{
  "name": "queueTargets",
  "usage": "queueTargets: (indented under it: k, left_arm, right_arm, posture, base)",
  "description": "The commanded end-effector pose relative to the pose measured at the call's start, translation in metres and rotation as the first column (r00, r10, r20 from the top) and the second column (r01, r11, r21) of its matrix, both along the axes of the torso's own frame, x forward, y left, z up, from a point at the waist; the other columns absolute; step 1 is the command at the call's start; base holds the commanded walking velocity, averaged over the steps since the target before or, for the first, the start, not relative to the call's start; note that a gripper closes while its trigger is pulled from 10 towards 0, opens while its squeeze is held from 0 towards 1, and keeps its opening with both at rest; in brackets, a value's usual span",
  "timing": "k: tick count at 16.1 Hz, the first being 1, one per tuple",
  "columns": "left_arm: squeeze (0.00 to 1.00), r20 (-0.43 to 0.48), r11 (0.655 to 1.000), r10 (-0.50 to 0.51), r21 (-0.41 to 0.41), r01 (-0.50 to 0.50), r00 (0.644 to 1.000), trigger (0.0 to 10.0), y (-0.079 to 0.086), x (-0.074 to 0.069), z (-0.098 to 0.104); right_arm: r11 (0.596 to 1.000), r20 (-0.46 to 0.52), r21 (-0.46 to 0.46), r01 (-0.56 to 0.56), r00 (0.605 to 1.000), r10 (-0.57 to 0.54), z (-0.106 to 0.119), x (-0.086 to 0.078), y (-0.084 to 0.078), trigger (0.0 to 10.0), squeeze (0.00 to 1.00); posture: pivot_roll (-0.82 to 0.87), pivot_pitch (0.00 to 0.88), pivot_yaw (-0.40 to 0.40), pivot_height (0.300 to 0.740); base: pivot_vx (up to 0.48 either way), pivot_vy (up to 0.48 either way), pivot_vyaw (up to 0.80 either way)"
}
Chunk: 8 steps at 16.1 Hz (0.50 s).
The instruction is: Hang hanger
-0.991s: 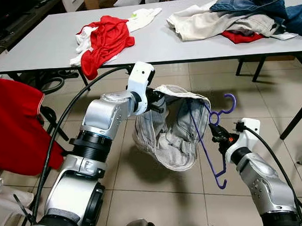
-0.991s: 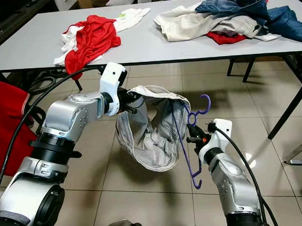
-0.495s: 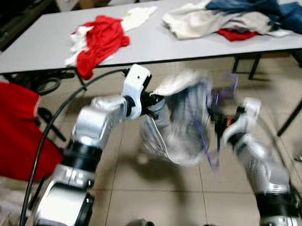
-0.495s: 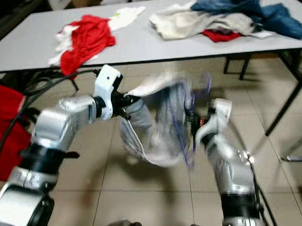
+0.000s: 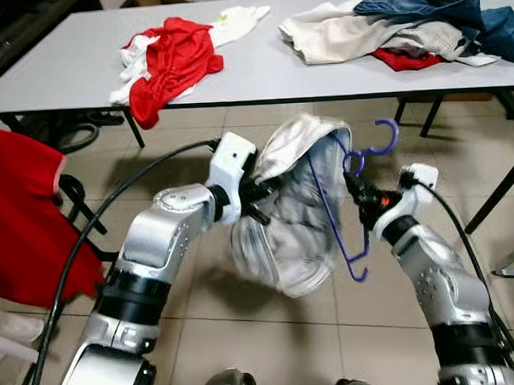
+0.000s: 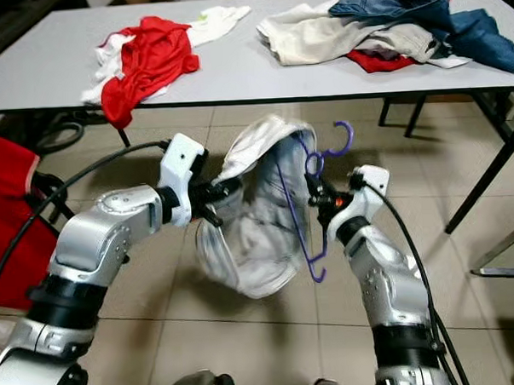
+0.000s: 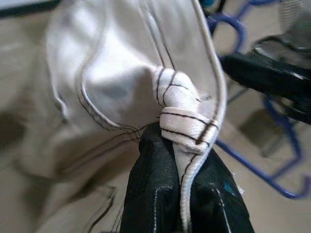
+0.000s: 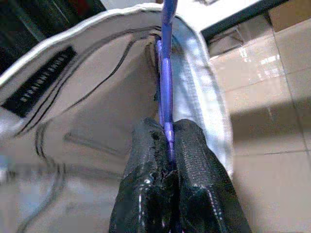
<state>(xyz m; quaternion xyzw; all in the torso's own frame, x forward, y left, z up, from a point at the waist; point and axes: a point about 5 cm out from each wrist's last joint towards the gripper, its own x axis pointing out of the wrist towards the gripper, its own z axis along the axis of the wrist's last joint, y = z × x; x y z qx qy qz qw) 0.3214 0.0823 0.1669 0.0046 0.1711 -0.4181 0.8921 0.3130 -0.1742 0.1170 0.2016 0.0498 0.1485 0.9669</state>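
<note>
Below the bench (image 5: pixel 64 77) edge, mid-air: right gripper (image 5: pixel 356 191) fingers are clamping the purple hanger (image 5: pixel 351 207) at its neck, long axis hanging downward, partly inside the pale garment (image 5: pixel 296 216). Left gripper (image 5: pixel 259 195) fingers are pinching the garment's edge opposite, approx. level w/ the right.

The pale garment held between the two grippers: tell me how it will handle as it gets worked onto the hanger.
Likely floppy: the pale garment sags in a pouch below the left gripper. Probably light, since one bunched edge in the pinch carries it. The purple hanger, held by the right gripper, looks thin and may snag folds.
</note>
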Motion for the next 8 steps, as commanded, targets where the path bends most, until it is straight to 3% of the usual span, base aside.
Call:
queueTargets:
  k: [1, 6, 8]
  left_arm:
    - [0.0, 0.01, 0.996, -0.066, -0.06, 0.067, 0.998, 10.0, -0.006, -0.006, 0.014]
    - [0.0, -0.031, 0.967, -0.149, -0.213, 0.139, 0.988, 10.0, -0.019, -0.012, 0.046]
    - [0.0, -0.041, 0.954, -0.163, -0.26, 0.147, 0.986, 10.0, -0.023, -0.01, 0.058]
  right_arm:
    - [0.996, 0.066, 0.083, 0.028, 0.997, -0.034, 0.015, 0.01, -0.002, 10.0, 0.0]
    - [0.944, 0.112, 0.29, 0.159, 0.974, -0.198, 0.032, 0.037, -0.005, 10.0, 0.0]
    - [0.937, 0.176, 0.303, 0.172, 0.957, -0.232, 0.043, 0.044, -0.003, 10.0, 0.0]
  posture:
    - [0.05, 0.054, 0.059, 0.74]
    - [0.08, 0.068, 0.048, 0.74]
    - [0.09, 0.072, 0.047, 0.74]
  base:
    - [0.0, 0.0, 0.0]
    - [0.0, 0.0, 0.0]
    - [0.0, 0.0, 0.0]
